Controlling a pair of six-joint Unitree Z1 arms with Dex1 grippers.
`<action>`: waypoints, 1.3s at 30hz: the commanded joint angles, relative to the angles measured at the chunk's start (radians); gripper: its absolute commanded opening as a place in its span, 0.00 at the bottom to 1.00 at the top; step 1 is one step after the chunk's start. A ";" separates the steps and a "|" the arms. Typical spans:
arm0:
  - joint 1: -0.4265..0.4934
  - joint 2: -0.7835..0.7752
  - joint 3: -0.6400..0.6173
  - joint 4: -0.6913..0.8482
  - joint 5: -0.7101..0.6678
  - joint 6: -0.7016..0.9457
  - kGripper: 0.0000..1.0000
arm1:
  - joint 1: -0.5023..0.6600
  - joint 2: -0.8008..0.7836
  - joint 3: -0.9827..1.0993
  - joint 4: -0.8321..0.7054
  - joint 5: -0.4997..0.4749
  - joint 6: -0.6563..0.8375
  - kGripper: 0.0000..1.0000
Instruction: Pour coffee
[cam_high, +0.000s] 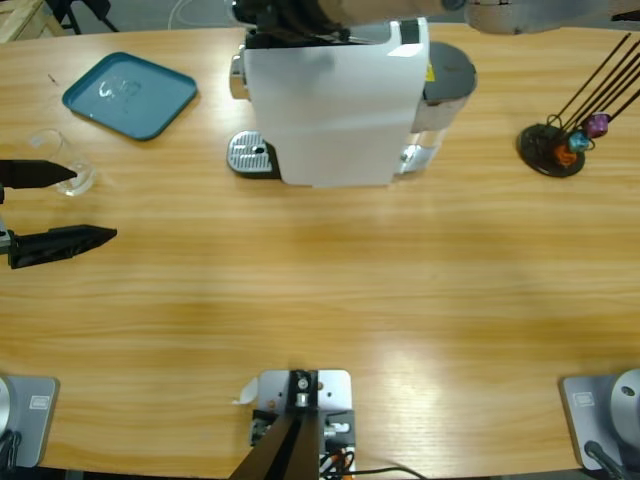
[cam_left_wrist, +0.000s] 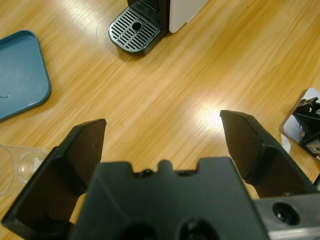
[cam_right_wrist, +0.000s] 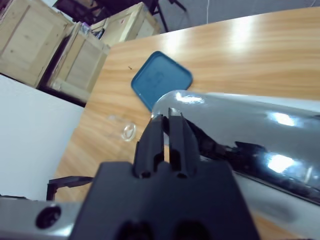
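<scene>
Silver and rounded, the chrome lever (cam_right_wrist: 240, 130) of the coffee machine (cam_high: 335, 100) fills the right wrist view, with the right gripper (cam_right_wrist: 167, 125) pinched to a narrow slit at its end; whether the tips actually grip it is hard to judge. At the table's (cam_high: 330, 290) left edge, the left gripper (cam_high: 85, 205) is raised with its black jaws spread wide and nothing between them. One jaw reaches beside a small clear glass cup (cam_high: 62, 165), which seems to hold little or no coffee. Behind the cup sits a teal tray (cam_high: 130, 95) with rounded corners. Under the white machine's spout is a perforated metal drip grille (cam_left_wrist: 134, 29). Far right, a black wire stand (cam_high: 565, 140) carries coloured capsules.
</scene>
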 joint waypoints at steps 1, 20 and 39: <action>-0.005 -0.010 0.037 -0.008 0.002 -0.019 0.99 | -0.020 0.193 0.102 0.045 0.028 0.010 0.00; -0.005 -0.022 0.047 -0.046 0.053 -0.034 1.00 | -0.067 0.011 -0.009 0.084 0.148 -0.418 1.00; 0.279 0.130 0.075 -0.083 0.500 -0.372 1.00 | -0.025 -0.428 0.192 0.413 0.096 -0.603 1.00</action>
